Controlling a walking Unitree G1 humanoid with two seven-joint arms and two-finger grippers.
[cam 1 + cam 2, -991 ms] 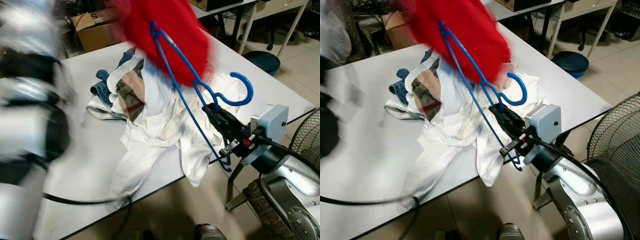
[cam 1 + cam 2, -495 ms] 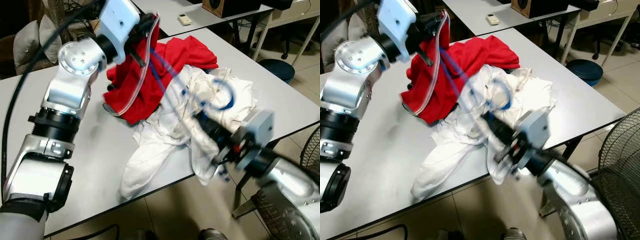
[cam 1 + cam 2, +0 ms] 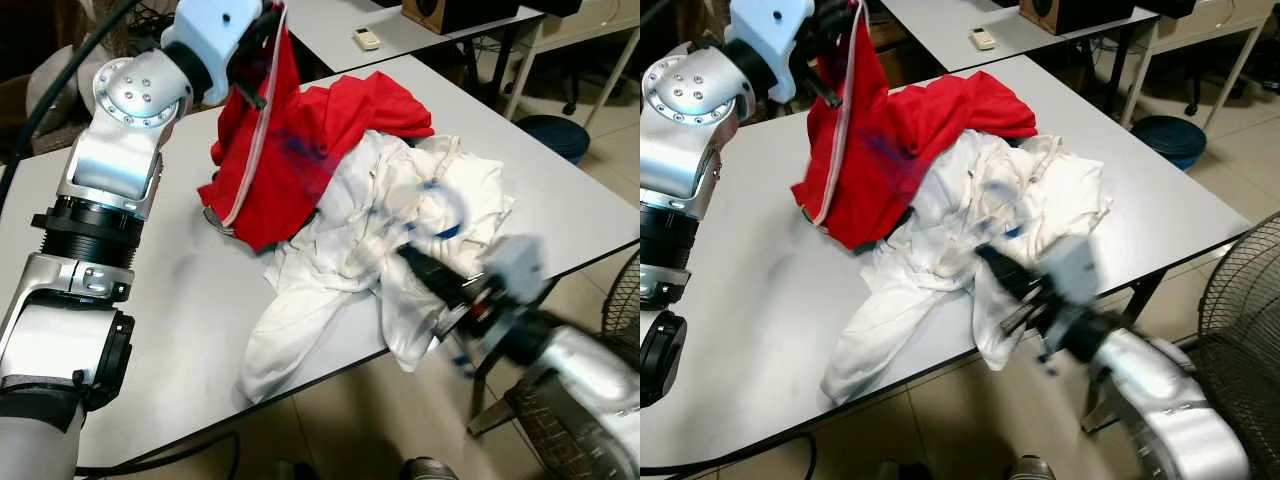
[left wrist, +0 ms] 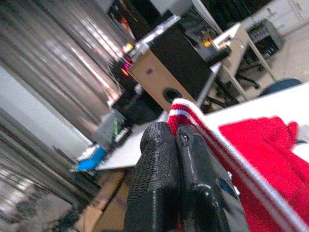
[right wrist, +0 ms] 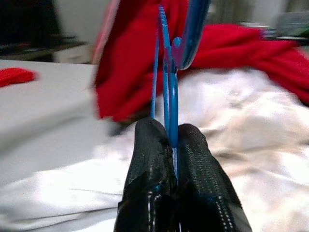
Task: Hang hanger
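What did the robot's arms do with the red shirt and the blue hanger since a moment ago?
The left gripper lowered the red shirt by its striped edge, keeping its hold. The right gripper moved the blue hanger slightly, still clamped on it; the hanger is blurred in the head views. The white clothes stayed heaped on the table.

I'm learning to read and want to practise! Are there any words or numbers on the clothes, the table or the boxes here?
No words or numbers can be read here.
The red garment and the white garment carry no visible print.
The small remote on the far table has buttons, too small to read.
The speaker box in the left wrist view shows no legible label.
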